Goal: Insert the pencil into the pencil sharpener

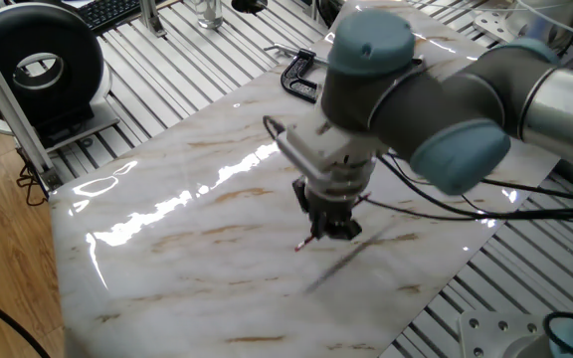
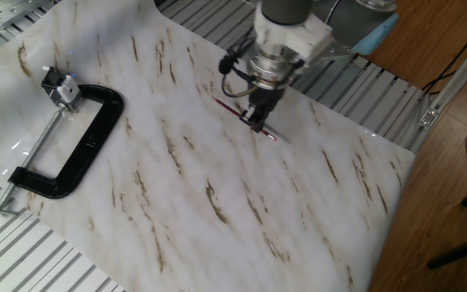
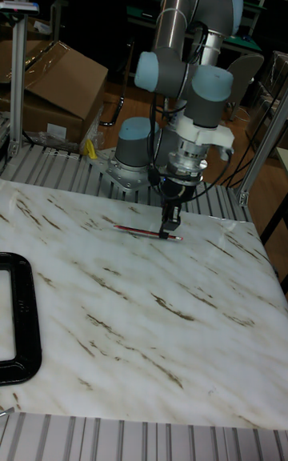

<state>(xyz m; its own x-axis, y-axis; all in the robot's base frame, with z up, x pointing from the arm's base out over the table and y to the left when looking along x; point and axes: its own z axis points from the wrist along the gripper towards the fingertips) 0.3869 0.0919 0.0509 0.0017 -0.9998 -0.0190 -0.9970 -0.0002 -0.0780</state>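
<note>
**Tall fixed view: end effector pinching pencil above marble bench**

Tall fixed view shows the UR5 arm reaching down, end effector [image 3: 169,230] pinching the pencil [image 3: 142,230] near its right end. Pencil is roughly level, dark red, shaft sticking out to the left of the fingers, short stub out to the right. Cannot tell from here if it touches the bench [image 3: 136,325] or is just above it.

One fixed view: end effector [image 1: 332,227] pressed onto the pencil [image 1: 305,244], only a small pale/red end visible poking out low left of the fingers; a blurred dark shadow streak lies on the marble below, apart from the fingers, so pencil looks lifted clear. Black cable runs off the wrist to the right.

The other fixed view: end effector [image 2: 254,120] near the far edge of the bench [image 2: 177,203], pencil [image 2: 232,109] held slanted, most of the length sticking out up-left. Black C-clamp [image 2: 71,146] lies well apart at the left side of the marble. Pencil sharpener not identifiable in any view.
</note>
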